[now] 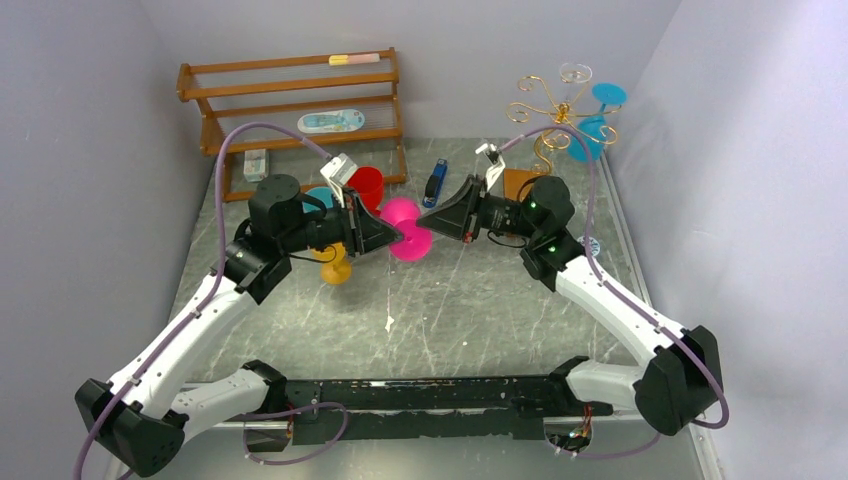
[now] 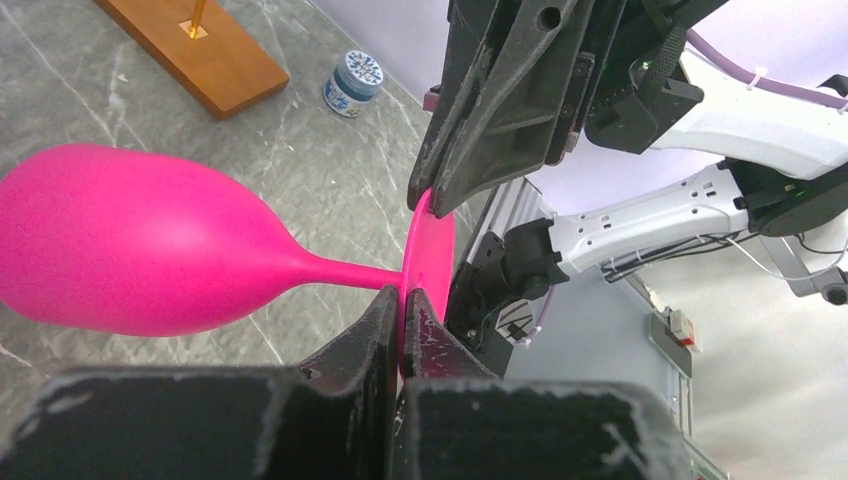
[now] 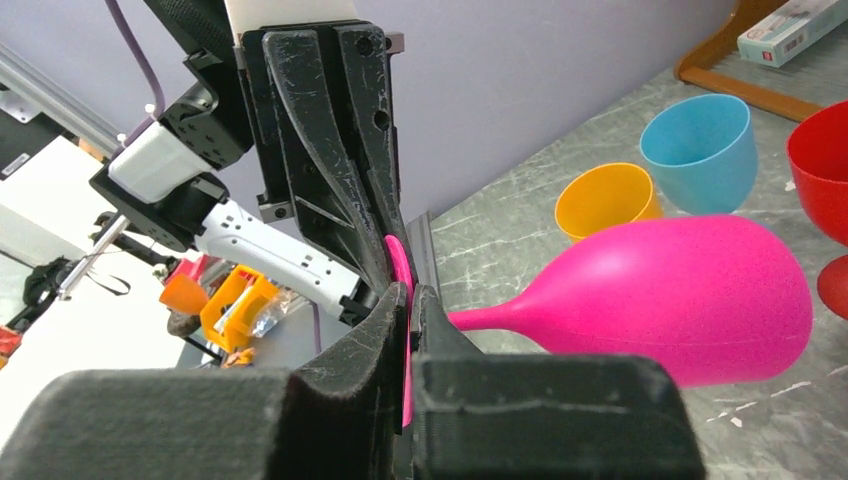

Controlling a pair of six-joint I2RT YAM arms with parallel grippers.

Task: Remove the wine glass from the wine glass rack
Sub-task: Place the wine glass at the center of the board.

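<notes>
A pink wine glass (image 1: 402, 215) hangs upside down above the table, off the rack, its bowl (image 2: 130, 250) toward the table. My left gripper (image 2: 405, 305) is shut on the near rim of its foot (image 2: 432, 240). From the opposite side my right gripper (image 3: 410, 300) is shut on the same foot disc. In the top view the left gripper (image 1: 400, 238) and right gripper (image 1: 432, 228) meet tip to tip at the glass. The wine glass rack (image 1: 555, 110), gold wire on a wooden base (image 2: 200, 50), stands at the far right, still carrying one blue glass (image 1: 605, 95) and a clear one (image 1: 575, 72).
A brown slatted shelf (image 1: 300, 100) stands at the far left. Below the glass stand a red glass (image 3: 820, 160), a blue cup (image 3: 697, 150) and an orange cup (image 3: 605, 200). A blue tool (image 1: 435, 183) lies near the rack base, and a small round tin (image 2: 354, 80) sits by the right wall.
</notes>
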